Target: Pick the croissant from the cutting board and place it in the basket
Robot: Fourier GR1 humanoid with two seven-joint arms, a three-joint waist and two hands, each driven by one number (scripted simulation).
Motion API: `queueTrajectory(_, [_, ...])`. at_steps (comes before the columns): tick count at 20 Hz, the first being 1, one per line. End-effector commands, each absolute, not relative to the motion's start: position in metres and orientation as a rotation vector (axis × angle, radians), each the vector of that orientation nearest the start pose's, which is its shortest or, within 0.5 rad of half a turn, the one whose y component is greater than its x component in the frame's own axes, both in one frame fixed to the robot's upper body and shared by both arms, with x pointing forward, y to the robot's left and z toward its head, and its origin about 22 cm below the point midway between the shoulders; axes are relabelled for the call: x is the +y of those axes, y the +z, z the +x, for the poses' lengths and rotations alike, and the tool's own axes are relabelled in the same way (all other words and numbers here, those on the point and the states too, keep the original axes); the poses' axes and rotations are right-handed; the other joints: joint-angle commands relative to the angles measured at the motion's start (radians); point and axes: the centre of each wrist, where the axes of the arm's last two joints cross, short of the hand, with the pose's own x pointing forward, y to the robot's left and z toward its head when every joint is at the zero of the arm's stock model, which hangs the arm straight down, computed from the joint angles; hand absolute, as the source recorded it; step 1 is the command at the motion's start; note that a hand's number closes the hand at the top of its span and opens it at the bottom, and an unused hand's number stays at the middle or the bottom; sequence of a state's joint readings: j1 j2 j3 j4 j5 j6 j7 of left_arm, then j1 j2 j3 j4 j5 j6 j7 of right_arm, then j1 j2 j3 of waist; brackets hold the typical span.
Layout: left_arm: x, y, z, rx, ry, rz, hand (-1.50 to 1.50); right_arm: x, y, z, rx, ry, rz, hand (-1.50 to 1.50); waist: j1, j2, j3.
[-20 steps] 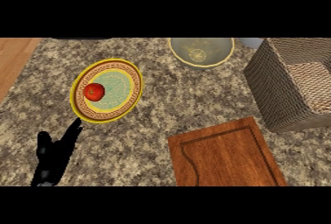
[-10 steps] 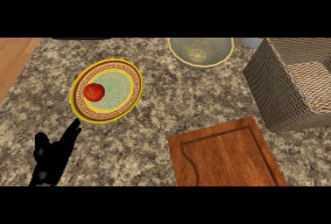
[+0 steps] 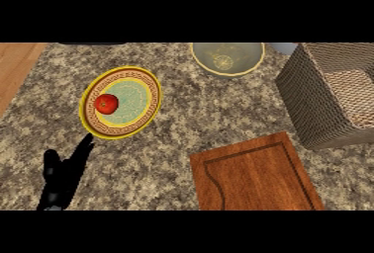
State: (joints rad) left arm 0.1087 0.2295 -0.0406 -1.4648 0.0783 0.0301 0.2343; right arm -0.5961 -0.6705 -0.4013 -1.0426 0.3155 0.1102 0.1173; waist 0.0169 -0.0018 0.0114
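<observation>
One black left hand (image 3: 62, 180) rests, fingers straight, granite counter's (image 3: 182, 138) front-left corner; brown wooden cutting board (image 3: 256, 180) shows no croissant; locate it first.

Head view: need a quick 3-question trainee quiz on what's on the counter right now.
1. True or false: a croissant lies on the cutting board.
2. What sits on the plate? A. a red tomato B. a lemon C. a croissant
3. Fill in: the only hand in view is the robot's ____ hand.

Key:
1. False. No croissant shows on the board.
2. A.
3. Left. The left hand is at the lower left, fingers straight, holding nothing.
</observation>
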Motion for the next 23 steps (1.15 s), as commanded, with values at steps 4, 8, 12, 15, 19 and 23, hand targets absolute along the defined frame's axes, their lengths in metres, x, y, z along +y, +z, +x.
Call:
queueTrajectory(4, [0.281,-0.053,0.198,-1.022,-0.047,0.135,0.0,-0.469,0.179,0.346,-1.482,0.352,-0.966,-1.5,0.002,0.007,-0.011])
queueTrajectory(8, [0.291,-0.061,0.196,-1.017,-0.046,0.134,0.0,-0.495,0.174,0.333,-1.546,0.293,-0.94,-1.5,-0.005,0.006,-0.011])
queueTrajectory(12, [0.283,-0.055,0.206,-1.02,-0.042,0.128,0.0,-0.489,0.179,0.348,-1.573,0.166,-0.912,-1.5,0.001,0.008,-0.011])
queueTrajectory(15, [0.289,-0.061,0.201,-1.02,-0.038,0.161,0.0,-0.523,0.194,0.322,-1.568,0.07,-0.884,-1.5,-0.011,0.006,-0.011])
queueTrajectory(19, [0.292,-0.043,0.202,-1.028,-0.035,0.146,0.0,-0.551,0.217,0.305,-1.529,-0.016,-0.935,-1.5,-0.001,0.007,-0.01])
queueTrajectory(23, [0.287,-0.061,0.2,-1.022,-0.022,0.159,0.0,-0.588,0.21,0.263,-1.492,-0.065,-0.934,-1.5,-0.01,0.01,-0.01])
